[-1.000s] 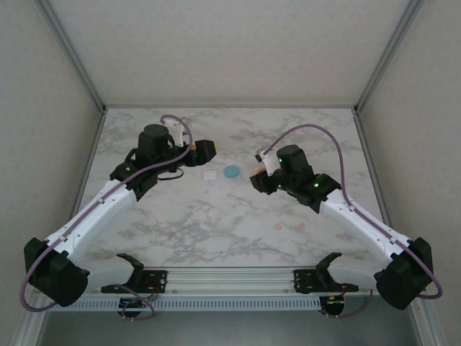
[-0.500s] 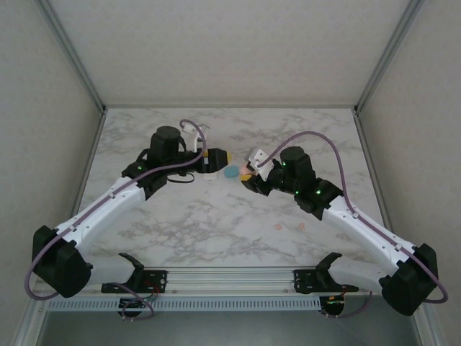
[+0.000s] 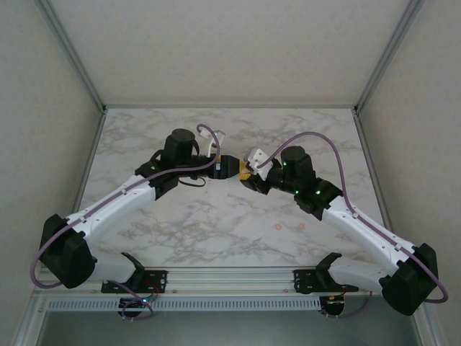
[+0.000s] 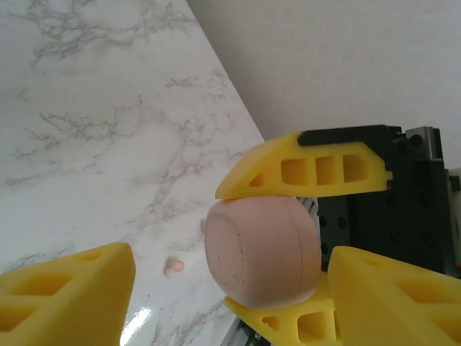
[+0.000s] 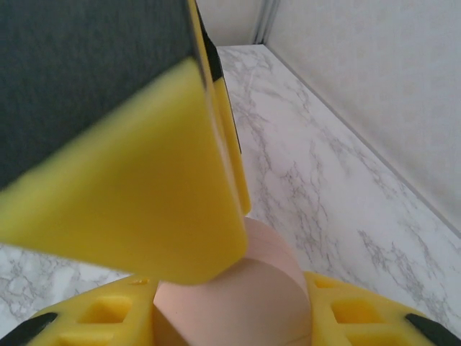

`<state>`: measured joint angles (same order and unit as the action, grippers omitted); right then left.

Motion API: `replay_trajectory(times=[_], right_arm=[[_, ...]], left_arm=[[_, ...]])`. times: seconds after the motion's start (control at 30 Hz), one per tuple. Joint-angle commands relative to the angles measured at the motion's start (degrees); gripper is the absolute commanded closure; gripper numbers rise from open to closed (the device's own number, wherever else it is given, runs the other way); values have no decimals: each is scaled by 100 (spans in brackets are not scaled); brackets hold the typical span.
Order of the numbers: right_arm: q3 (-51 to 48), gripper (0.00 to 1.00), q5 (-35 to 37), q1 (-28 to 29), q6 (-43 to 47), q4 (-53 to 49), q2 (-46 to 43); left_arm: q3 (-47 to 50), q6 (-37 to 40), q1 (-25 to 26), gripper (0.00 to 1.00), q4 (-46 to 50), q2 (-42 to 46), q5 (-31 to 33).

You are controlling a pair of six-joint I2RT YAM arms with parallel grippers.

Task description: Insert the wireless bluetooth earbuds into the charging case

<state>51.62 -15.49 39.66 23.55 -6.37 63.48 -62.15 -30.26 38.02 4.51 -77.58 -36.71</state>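
I hold the pink charging case [image 4: 261,249], a smooth rounded puck, clamped in my right hand [image 3: 247,177] above the middle of the tabletop [image 3: 209,231], its broad round face turned left. One pink earbud [image 3: 276,226] and a second pink earbud [image 3: 301,225], tiny pebbles, lie side by side nearer and right, well apart from the case.

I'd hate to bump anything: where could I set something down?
Bare: the far strip of table by the back wall, and the near middle, left of two pink earbuds. Crowded: the centre, where left gripper and right gripper meet around the pink case.
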Motion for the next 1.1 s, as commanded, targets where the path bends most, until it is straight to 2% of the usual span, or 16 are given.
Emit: replay_trajectory(times=[0.0, 0.1, 0.4, 0.53, 0.6, 0.7, 0.83, 0.93, 1.07], right_arm=[[-2, 70, 3, 51, -67, 322, -46], [-50, 70, 16, 51, -121, 417, -82], [-52, 68, -38, 62, -114, 385, -116], [-78, 64, 69, 68, -123, 404, -175], [-152, 56, 156, 68, -125, 434, -253], [-402, 47, 413, 68, -57, 471, -535], [-1299, 32, 832, -89, -166, 1554, -1209], [-1347, 32, 287, -446, -227, 1492, -1354], [-1220, 33, 8, -519, -220, 1532, -1260]], left_arm=[[-282, -18, 114, 33, -136, -123, -264], [-407, 53, 155, 38, -20, -204, -384], [-490, 58, 153, 70, 328, -273, -91], [-524, -34, 153, 85, 375, -262, 89], [-515, -116, 140, 90, 327, -211, 181], [-382, -440, 5, 93, -57, -49, 156], [-59, -1130, -312, 94, -754, 186, -108], [53, -1531, -442, 94, -1135, 260, -327], [48, -1805, -462, 94, -1283, 299, -468]])
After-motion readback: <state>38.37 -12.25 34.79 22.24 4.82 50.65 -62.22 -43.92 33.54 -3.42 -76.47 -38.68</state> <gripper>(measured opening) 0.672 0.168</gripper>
